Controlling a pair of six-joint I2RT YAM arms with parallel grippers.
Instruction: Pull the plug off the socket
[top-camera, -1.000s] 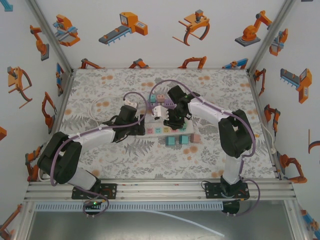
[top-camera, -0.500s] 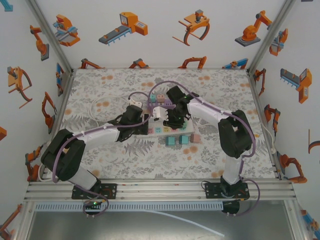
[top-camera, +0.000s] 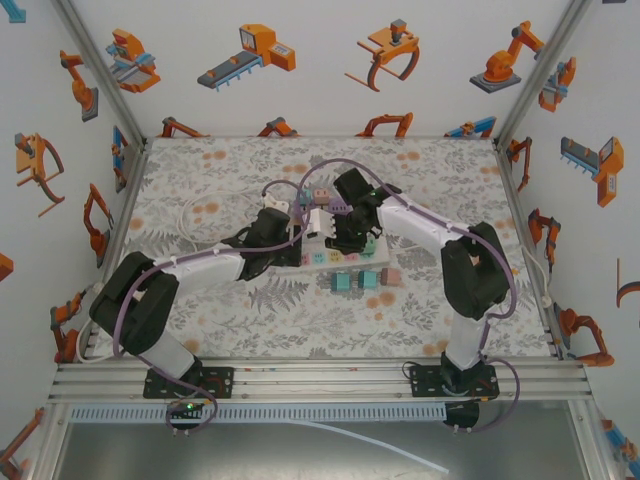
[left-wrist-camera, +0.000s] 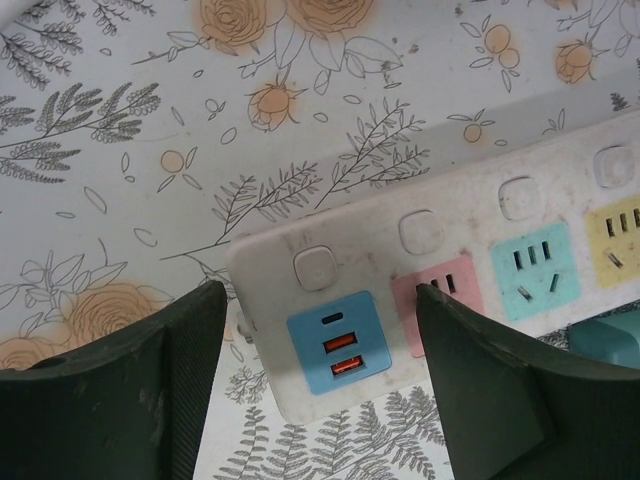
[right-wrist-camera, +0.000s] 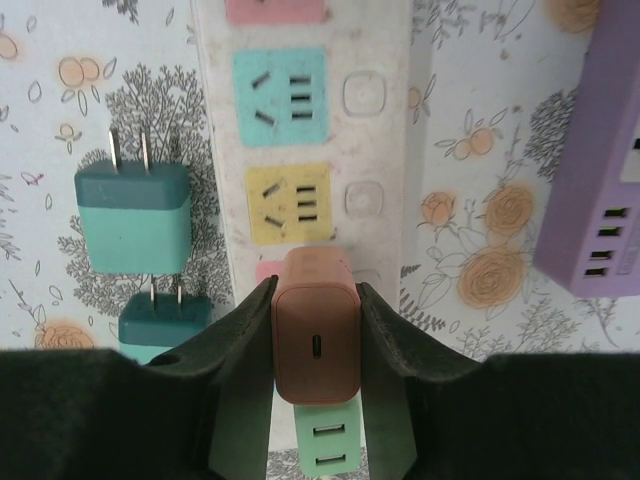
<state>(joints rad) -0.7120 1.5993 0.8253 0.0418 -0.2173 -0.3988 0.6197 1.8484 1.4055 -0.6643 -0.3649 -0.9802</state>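
Floral cloth (top-camera: 300, 320) covers the table, and white walls (top-camera: 320, 95) printed with orange robot drawings close it in on three sides.

At the right gripper (right-wrist-camera: 316, 292) both dark fingers (right-wrist-camera: 245, 370) press flat against the sides of one brown plug (right-wrist-camera: 315, 335), so the jaws are closed on it and on nothing else. That plug stands over the white power strip (right-wrist-camera: 300, 150), covering most of a pink socket face. Whether its pins are seated cannot be told. Just behind the plug, toward the wrist, sits one green adapter (right-wrist-camera: 328, 440) with two slots.

Ahead of the fingertips the strip runs on with a yellow face (right-wrist-camera: 290, 203), a teal face (right-wrist-camera: 280, 98) and another pink one at the top edge, with two square buttons plain beside them. On the left of this wrist view two teal plugs (right-wrist-camera: 133, 215) lie loose on the cloth, each with two pins. On the right lies one purple strip (right-wrist-camera: 600, 180).

The left gripper (left-wrist-camera: 320, 320) is partly open and holds nothing. Its two fingers (left-wrist-camera: 180, 380) straddle the strip's end. Between them lies one blue USB panel (left-wrist-camera: 338, 340) with three ports. Past the finger on the picture's right come one pink, one teal and one yellow socket, with four square buttons along the row.

From above, the two grippers face each other over the strip. The two teal plugs and one pink block (top-camera: 392, 275) lie just on its near side.
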